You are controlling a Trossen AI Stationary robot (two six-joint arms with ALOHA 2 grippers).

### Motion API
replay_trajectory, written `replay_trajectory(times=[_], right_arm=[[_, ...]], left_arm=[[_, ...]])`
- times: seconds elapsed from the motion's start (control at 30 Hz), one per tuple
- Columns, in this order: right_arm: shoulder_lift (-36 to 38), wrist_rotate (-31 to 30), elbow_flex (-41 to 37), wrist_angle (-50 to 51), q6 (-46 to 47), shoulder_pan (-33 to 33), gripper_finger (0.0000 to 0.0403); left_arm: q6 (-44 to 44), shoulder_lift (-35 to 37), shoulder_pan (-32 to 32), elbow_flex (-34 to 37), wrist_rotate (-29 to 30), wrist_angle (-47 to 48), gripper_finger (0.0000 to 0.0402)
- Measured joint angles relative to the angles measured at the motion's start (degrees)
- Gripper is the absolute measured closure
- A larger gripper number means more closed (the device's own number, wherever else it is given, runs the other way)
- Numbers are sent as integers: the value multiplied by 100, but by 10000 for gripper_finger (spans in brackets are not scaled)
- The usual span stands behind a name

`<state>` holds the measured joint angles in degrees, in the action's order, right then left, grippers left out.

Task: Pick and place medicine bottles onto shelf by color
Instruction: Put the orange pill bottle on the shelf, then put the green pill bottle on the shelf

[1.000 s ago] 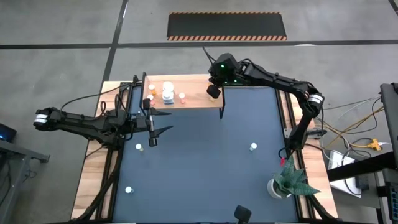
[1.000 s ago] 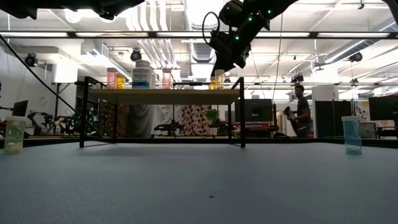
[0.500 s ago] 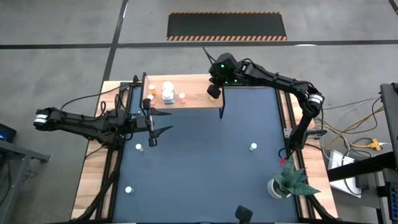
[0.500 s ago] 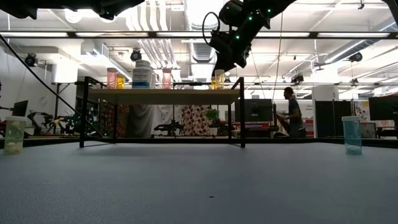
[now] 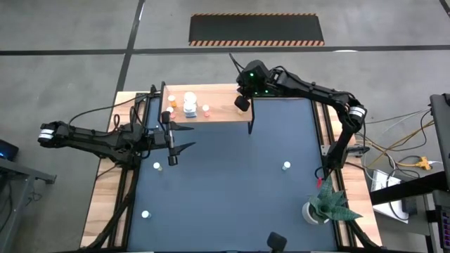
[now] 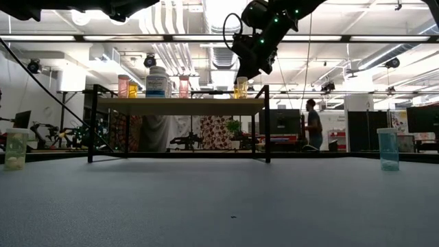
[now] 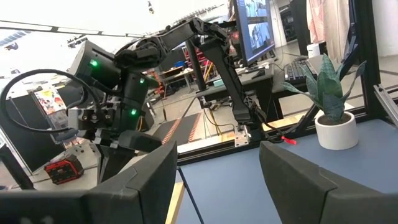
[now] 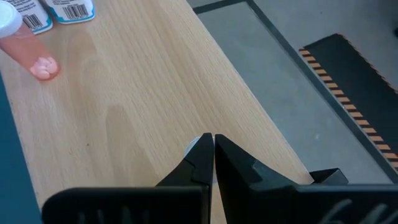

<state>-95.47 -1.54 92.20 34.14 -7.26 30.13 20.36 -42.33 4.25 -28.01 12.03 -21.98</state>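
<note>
A: So, where is my right gripper [image 5: 242, 102] sitting?

B: Over the shelf [image 5: 221, 112], near its right end. From the right wrist camera I see the fingers [image 8: 200, 163] pressed together with nothing between them, hanging above a bottle's white cap.

A: And the shelf's long axis?

B: It runs left to right along the table's far edge. The medicine bottles [image 5: 189, 104] on it are grouped toward its left end, each standing upright with its cap up. In the low view a yellowish bottle [image 6: 241, 88] stands upright just under the right gripper.

A: What about the mat?

B: I count 3 more bottles there, all upright: 1 [image 5: 286, 166] right of centre, 2 on the left.

A: Left gripper [image 5: 173, 145]?

B: Waiting above the mat's left side, pointing toward the centre, fingers [image 7: 149, 177] spread apart and empty.
</note>
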Motion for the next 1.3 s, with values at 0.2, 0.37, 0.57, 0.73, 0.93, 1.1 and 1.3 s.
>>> replay_trajectory(times=[0.2,0.37,0.57,0.73,0.93,1.1,1.3], right_arm=[[64,-11,0,-13,-23,0,394],[77,-10,2,-29,-37,0,394],[118,-2,266,92,-85,-101,394],[312,48,463,633,-43,-466,394],[952,50,72,1031,201,-1316,394],[1735,14,-1285,178,507,-2289,394],[2521,8,-3206,-1745,194,-3453,394]], left_arm=[[0,0,0,-2,0,-2,190],[0,0,0,-2,0,-2,190],[0,-4,0,-2,0,-4,190],[0,-11,0,-4,0,-8,190],[0,-41,2,-3,0,-38,190],[-10,-155,2,-4,-2,-25,190],[-80,-291,2,-43,-2,-38,190]])
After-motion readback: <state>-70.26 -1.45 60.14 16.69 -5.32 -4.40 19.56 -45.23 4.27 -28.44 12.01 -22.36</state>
